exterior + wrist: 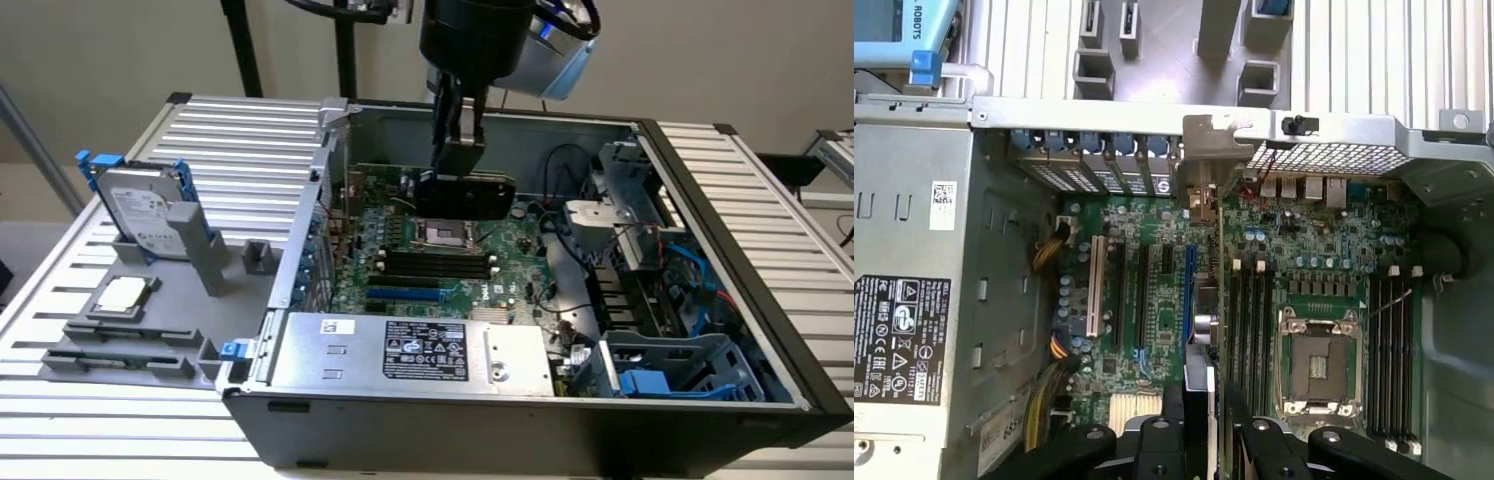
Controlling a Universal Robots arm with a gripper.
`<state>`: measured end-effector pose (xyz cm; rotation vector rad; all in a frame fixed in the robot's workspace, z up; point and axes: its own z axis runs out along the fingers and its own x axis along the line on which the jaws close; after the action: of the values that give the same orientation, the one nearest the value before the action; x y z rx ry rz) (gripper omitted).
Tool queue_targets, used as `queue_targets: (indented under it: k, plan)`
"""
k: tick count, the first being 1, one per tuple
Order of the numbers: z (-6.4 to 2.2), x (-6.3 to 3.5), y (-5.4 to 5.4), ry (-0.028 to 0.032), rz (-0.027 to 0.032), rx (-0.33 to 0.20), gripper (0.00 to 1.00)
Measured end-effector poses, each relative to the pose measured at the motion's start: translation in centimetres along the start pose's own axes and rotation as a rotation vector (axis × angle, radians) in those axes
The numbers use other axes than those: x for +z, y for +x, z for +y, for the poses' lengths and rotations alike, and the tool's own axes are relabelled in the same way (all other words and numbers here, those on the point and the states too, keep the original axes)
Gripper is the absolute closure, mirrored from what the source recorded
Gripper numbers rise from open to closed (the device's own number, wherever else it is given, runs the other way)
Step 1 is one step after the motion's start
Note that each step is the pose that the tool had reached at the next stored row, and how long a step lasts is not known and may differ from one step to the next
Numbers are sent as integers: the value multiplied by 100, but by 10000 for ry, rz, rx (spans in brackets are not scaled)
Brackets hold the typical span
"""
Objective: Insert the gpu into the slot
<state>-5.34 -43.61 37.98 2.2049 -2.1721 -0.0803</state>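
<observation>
One small card is the whole load: the gpu (467, 197) hangs pinched by its upper edge between the part-open fingers (457, 150). It sits above the green motherboard (514, 255) inside the open computer case (400, 440), clear of the blue slot (1188, 285) and not yet seated. I judge it light and stiff but fragile (probably with exposed contacts along its lower edge), so the shroud and top edge look like the safest hold. Gripped so high and narrow, it could tilt if its edge meets the slot askew.
</observation>
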Motion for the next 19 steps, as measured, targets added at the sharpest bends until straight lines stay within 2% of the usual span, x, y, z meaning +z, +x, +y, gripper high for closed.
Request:
queue_targets:
  k: [3,5,15,19]
  plan:
    - [46,50,3,89,4,0,74]
    - [70,89,3,126,5,0,74]
    - [71,273,12,159,-17,-2,74]
    - [71,289,12,183,-12,-2,74]
